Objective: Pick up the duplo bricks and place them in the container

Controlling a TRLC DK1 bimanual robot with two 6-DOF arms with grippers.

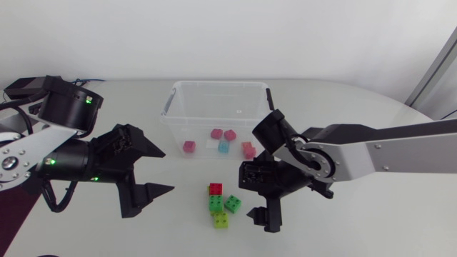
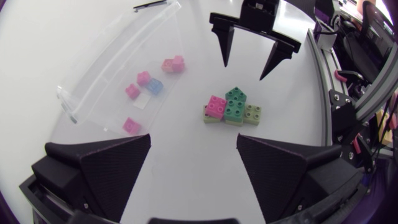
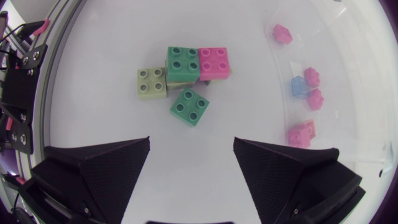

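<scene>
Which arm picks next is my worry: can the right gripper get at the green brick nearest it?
Probably yes. The right gripper is open, and the green brick lies ahead of its fingers with only bare table between; the other bricks sit beyond it.

Container (image 1: 214, 83) clear glossy plastic; duplo bricks (image 1: 216, 205) smooth plastic; table (image 1: 371, 214) matt; left gripper (image 2: 193, 138), right gripper (image 3: 191, 140) grainy matt.

this looks like a robotics lab or test bench: a smooth white tabletop (image 1: 357, 228) holds a staged exercise, a clear plastic rectangular container (image 1: 221, 84) and a small cluster of coloured plastic toy bricks (image 1: 221, 203), while a silver-grey, black-jointed left arm (image 1: 64, 153) and a matching right arm (image 1: 385, 146) come in from opposite sides.
</scene>
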